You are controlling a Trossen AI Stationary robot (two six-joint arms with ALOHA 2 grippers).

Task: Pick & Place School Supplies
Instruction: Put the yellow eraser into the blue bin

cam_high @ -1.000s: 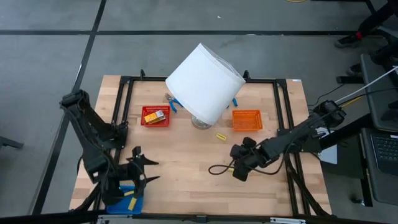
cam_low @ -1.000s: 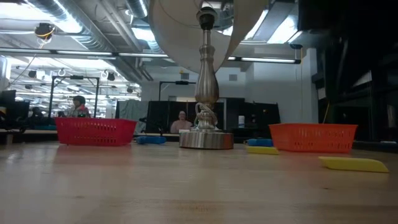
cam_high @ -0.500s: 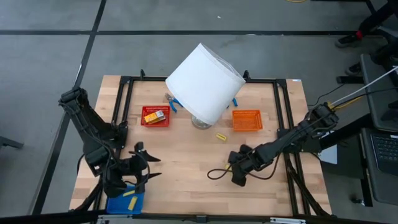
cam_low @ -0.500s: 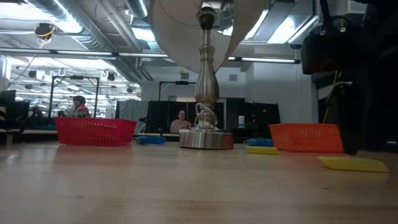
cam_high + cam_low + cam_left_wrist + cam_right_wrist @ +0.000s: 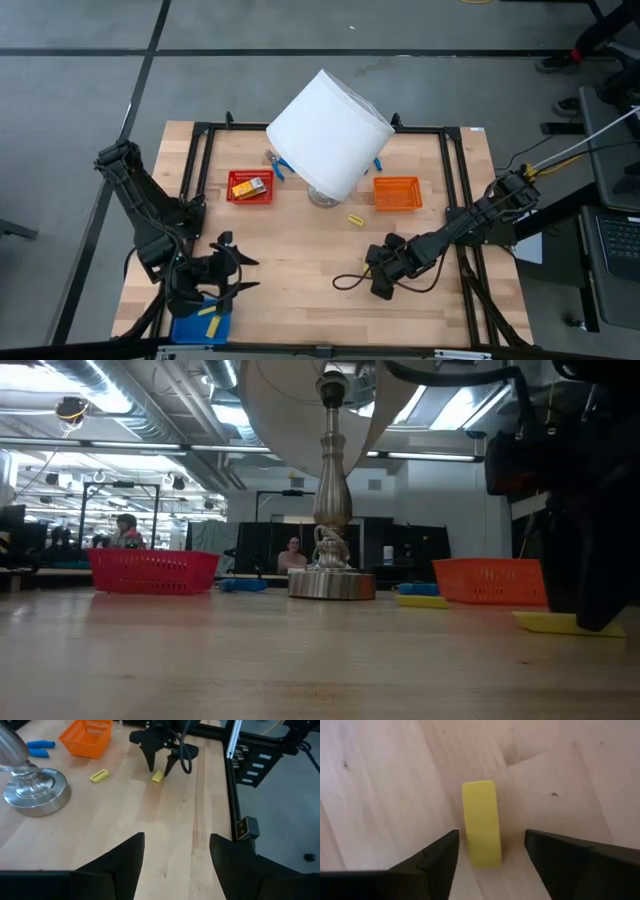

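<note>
The right gripper [image 5: 487,851] was lowered to the table near its front right, with its fingers spread and one plain yellow stick [image 5: 481,823] lying on the wood between them, ungripped. In the left wrist view the same gripper [image 5: 161,766] was seen from across the table, standing over that stick [image 5: 158,776].

The left gripper [image 5: 228,272] was held near the front left corner, just beside the blue tray [image 5: 192,328], with its fingers wide apart and nothing between them.

Two baskets were counted: a red basket [image 5: 250,198] to the left of the lamp base and an orange basket [image 5: 397,205] to its right. One yellow-orange packet [image 5: 247,186] with a white label lay in the red one. A second yellow piece [image 5: 354,219] lay on the bare wood between the lamp base [image 5: 322,197] and the orange basket, well apart from the right gripper. Two yellow sticks [image 5: 209,311] were seen in the blue tray. Two blue-handled tools [image 5: 38,748] lay behind the lamp, partly hidden from above by the single white lampshade [image 5: 327,132].

Two people [image 5: 291,556] were seen in the room beyond the table in the low view.
</note>
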